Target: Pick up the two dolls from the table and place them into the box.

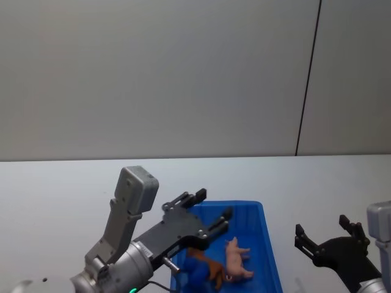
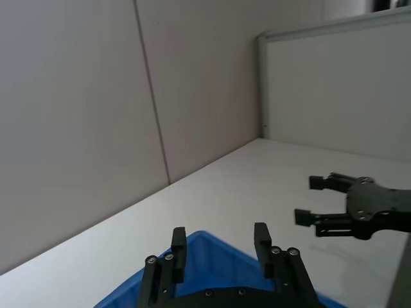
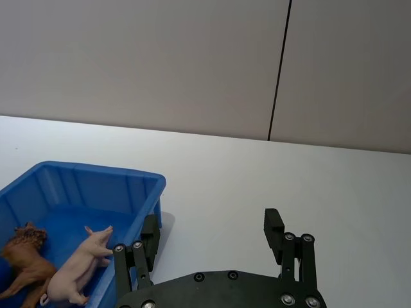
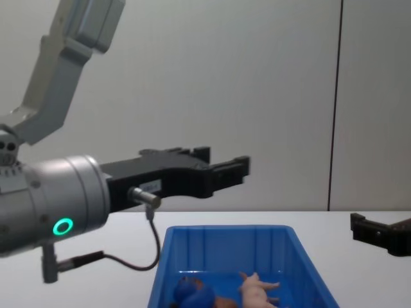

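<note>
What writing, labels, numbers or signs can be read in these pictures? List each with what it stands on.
None can be read.
The left gripper carries a small pale label on its body in the chest view, too small to read.
The green ring light on the left arm is a plain lit circle, no characters.
The blue bin, the brown lion toy and the pink pig toy show no print.

left hand open, right hand open
</note>
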